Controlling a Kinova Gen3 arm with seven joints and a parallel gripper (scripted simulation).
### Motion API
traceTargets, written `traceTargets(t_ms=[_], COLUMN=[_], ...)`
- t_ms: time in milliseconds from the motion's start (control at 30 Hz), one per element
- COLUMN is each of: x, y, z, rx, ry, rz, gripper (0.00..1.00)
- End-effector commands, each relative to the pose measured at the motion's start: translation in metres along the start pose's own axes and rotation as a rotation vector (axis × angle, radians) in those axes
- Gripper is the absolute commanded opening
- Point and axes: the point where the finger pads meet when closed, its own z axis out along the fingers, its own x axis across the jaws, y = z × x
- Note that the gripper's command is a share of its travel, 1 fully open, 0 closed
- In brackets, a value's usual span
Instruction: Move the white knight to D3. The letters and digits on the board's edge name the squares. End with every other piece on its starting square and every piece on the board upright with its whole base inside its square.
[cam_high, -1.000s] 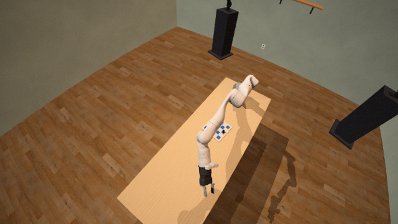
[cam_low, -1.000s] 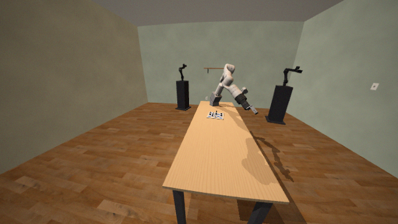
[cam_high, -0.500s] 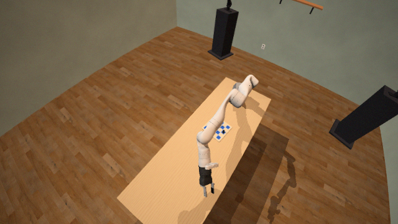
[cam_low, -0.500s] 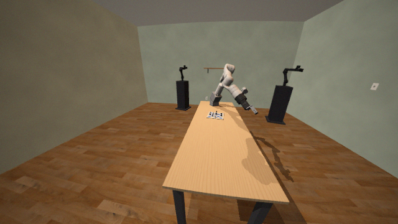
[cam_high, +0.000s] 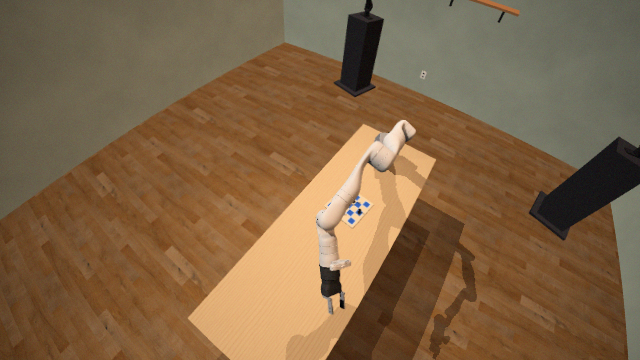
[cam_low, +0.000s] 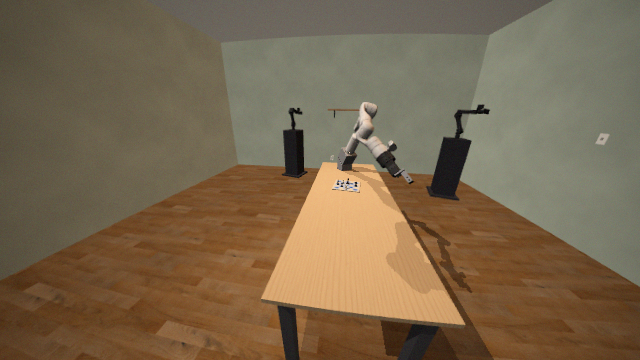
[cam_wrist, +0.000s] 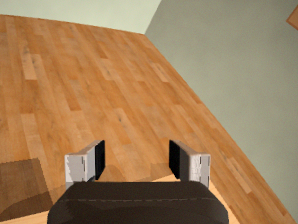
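A small blue-and-white chessboard (cam_high: 353, 210) lies on the long wooden table, partly hidden by my arm in the top view. It also shows in the exterior view (cam_low: 346, 185) with several small dark and light pieces on it, too small to tell apart; I cannot pick out the white knight. My gripper (cam_high: 336, 304) (cam_low: 407, 178) is open and empty, held in the air well away from the board, over the table's right side. In the wrist view the two fingers stand wide apart with only the floor and a wall beyond them.
The arm's base (cam_low: 346, 160) sits at the far end of the table (cam_low: 357, 240). Two black pedestals with camera arms stand on the floor (cam_low: 293, 152) (cam_low: 449, 167). A wooden shelf (cam_high: 495, 7) hangs on the back wall.
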Motion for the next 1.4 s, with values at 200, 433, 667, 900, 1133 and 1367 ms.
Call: traceTargets(t_ms=[200, 433, 667, 900, 1133, 1367], x=[-0.009, -0.036, -0.068, -0.116, -0.169, -0.215], y=[0.018, 0.056, 0.102, 0.169, 0.241, 0.304], z=[-0.018, -0.051, -0.09, -0.147, -0.211, -0.265], rx=[-0.002, 0.006, 0.014, 0.028, 0.044, 0.057], ry=[-0.013, -0.055, -0.105, -0.179, -0.258, -0.328], rz=[0.004, 0.007, 0.011, 0.018, 0.026, 0.034], gripper=[1.0, 1.0, 1.0, 1.0, 1.0, 1.0])
